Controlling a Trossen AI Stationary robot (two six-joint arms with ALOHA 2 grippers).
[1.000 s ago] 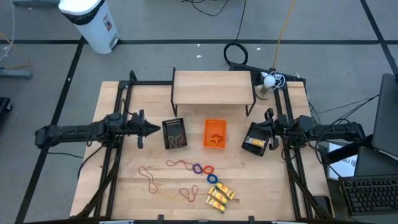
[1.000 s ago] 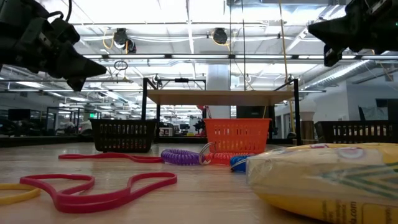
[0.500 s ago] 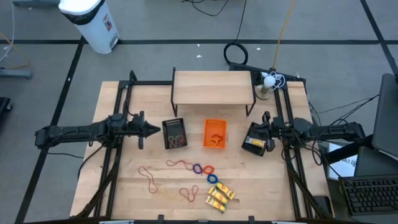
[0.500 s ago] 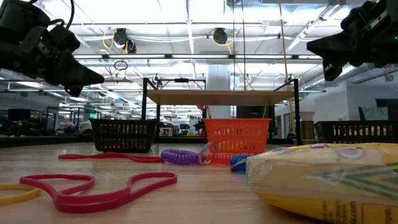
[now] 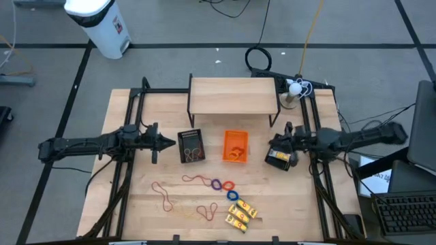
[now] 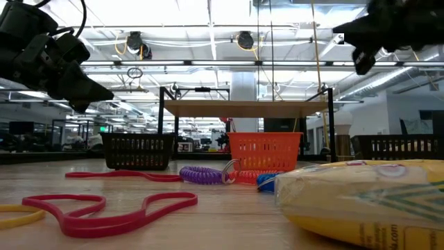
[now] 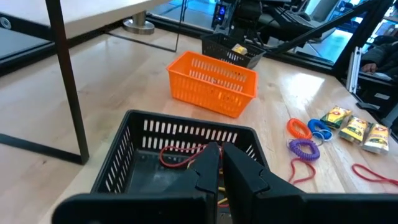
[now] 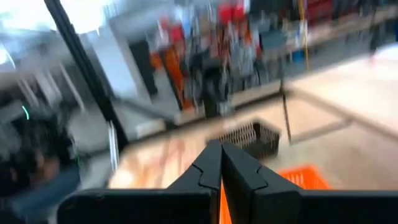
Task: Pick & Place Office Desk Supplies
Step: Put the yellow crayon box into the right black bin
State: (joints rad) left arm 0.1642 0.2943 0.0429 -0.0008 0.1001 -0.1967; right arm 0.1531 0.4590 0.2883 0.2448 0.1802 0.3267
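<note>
Red and tan rubber bands point(image 5: 178, 192), purple, blue and orange rings point(image 5: 225, 186) and yellow packets point(image 5: 240, 215) lie loose on the near part of the table. Three baskets stand in a row at mid-table. The left black basket point(image 5: 191, 145) holds rubber bands point(image 7: 177, 155), and the right black basket point(image 5: 280, 154) holds a yellow packet point(image 7: 239, 47). My left gripper point(image 5: 167, 141) hovers shut, with nothing in it, just left of the left black basket, pointing at it. My right gripper point(image 5: 272, 142) hovers shut and empty over the right black basket.
An orange basket point(image 5: 236, 146) stands between the two black ones. A low wooden shelf point(image 5: 234, 95) on black legs spans the far middle of the table. A white lamp-like thing point(image 5: 293, 88) stands at the far right corner. Bare wood point(image 5: 136, 204) lies at the near left.
My right gripper has moved toward the table's left, out over the right black basket, rolling somewhat about its own axis. It stays shut.
</note>
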